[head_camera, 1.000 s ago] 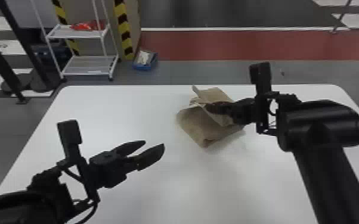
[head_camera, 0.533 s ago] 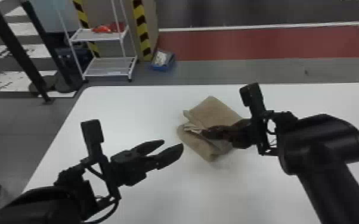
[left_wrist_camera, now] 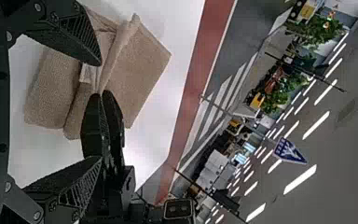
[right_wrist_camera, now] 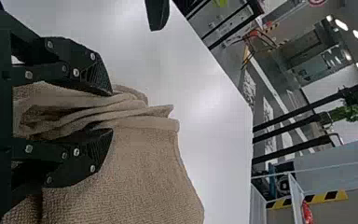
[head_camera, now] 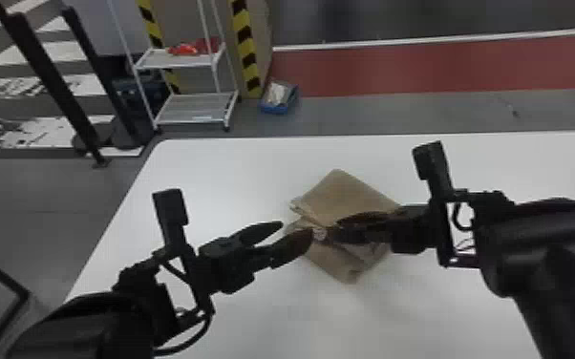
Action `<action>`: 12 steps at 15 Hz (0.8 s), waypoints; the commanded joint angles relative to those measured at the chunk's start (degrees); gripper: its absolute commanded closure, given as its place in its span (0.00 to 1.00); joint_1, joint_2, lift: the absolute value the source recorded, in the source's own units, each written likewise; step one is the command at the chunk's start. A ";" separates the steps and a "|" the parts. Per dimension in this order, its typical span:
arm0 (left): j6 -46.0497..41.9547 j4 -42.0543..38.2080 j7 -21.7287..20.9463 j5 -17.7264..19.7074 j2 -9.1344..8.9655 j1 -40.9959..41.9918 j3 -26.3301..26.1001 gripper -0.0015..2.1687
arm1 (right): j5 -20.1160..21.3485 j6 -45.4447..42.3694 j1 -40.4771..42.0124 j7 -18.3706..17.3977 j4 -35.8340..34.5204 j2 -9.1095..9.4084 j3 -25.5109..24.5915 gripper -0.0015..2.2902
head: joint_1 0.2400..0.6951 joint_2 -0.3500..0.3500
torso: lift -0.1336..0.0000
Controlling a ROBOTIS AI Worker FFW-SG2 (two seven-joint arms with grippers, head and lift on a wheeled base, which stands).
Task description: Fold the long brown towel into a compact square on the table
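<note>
The brown towel (head_camera: 344, 195) lies folded in uneven layers on the white table, one broad flap over its far side. My left gripper (head_camera: 297, 228) is open at the towel's left edge; in the left wrist view, the towel (left_wrist_camera: 135, 70) shows beyond my left gripper (left_wrist_camera: 100, 111). From the right, my right gripper (head_camera: 335, 228) reaches over the towel's middle. In the right wrist view, bunched folds of towel (right_wrist_camera: 140, 109) fill the narrow gap of my right gripper (right_wrist_camera: 111, 112), which is opening. The towel under its fingers is partly hidden.
The white table (head_camera: 234, 176) extends around the towel. On the floor past its far edge stand a white shelf rack (head_camera: 196, 107) and a blue box (head_camera: 279, 98). The two grippers' fingertips are close together over the towel.
The raised towel flap has come down flat toward the far side. My left gripper has stayed still at the towel's edge. The head view has shifted, with the rack now farther right.
</note>
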 commanded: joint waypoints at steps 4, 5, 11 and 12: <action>0.04 0.88 0.74 -0.86 -0.24 -2.88 -0.55 0.09 | -7.82 -8.16 5.86 -0.79 -6.27 0.05 -6.89 0.01 | 1.00 0.72 | 0.07; 0.04 0.88 0.74 -0.94 -0.24 -3.58 -0.55 0.09 | -7.82 -8.34 7.09 -0.97 -8.03 0.05 -8.30 0.01 | 1.00 0.71 | 0.07; 0.04 1.58 0.65 -0.77 -0.24 -5.16 -0.64 0.09 | -10.46 -4.47 11.75 -0.88 -12.87 0.05 -9.18 0.01 | 1.00 0.63 | 0.07; 2.68 1.23 0.56 -0.50 -0.24 -4.81 -0.72 0.09 | -10.02 -4.64 12.28 -0.88 -12.87 0.05 -8.21 0.01 | 1.00 0.65 | 0.07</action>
